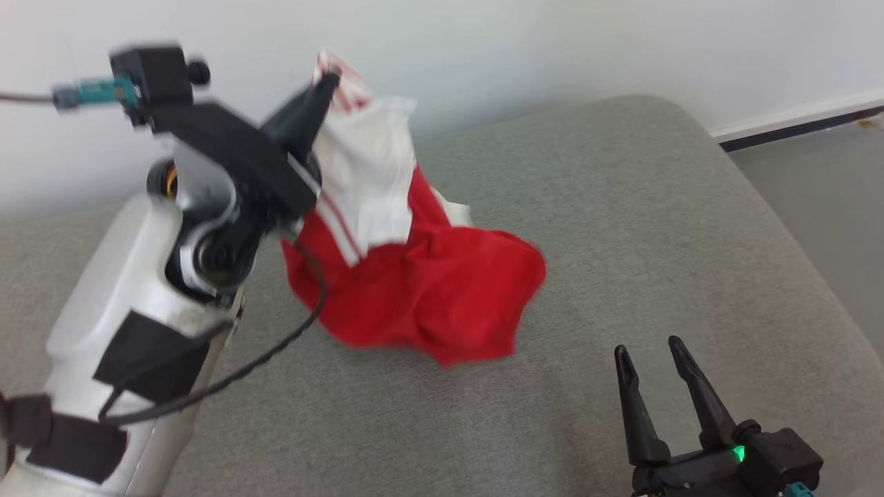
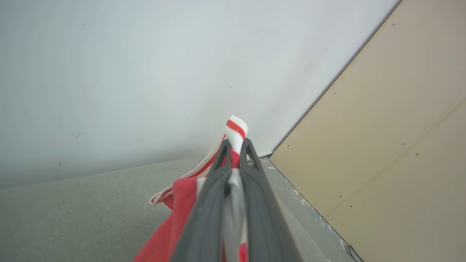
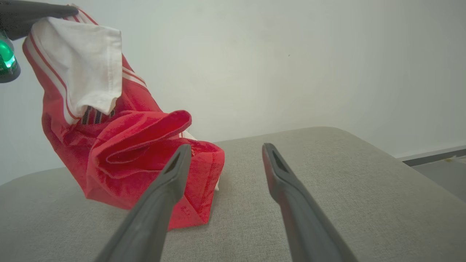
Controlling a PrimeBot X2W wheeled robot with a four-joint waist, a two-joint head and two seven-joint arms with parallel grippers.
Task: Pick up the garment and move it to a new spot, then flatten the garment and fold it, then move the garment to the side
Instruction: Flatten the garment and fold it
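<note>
Lifting looks to be the step in hand. The garment (image 1: 428, 290) hangs from the left claw (image 1: 326, 83), which is pinched shut on a ribbed white-and-red trim (image 2: 236, 131) at its top edge. The rest falls below in loose, bunched folds, and in the right wrist view its lowest red corner seems to hang clear of the grey cushion (image 1: 656, 228).

To do this well, I would keep it high enough that that corner stays free while carrying it sideways, so the cloth does not drag. I would also move smoothly, because the hold is on a narrow strip of trim and a swing might work it loose.

The red body looks like a soft, limp knit with a stitched hem. The white sleeve (image 1: 366, 179) looks thinner and smoother and has red piping.

The right claw (image 1: 649, 347) stands wide and holds nothing, low at the cushion's front, apart from the cloth. The cushion is coarse woven fabric with a rounded corner, set against a plain pale wall (image 1: 518, 41).
</note>
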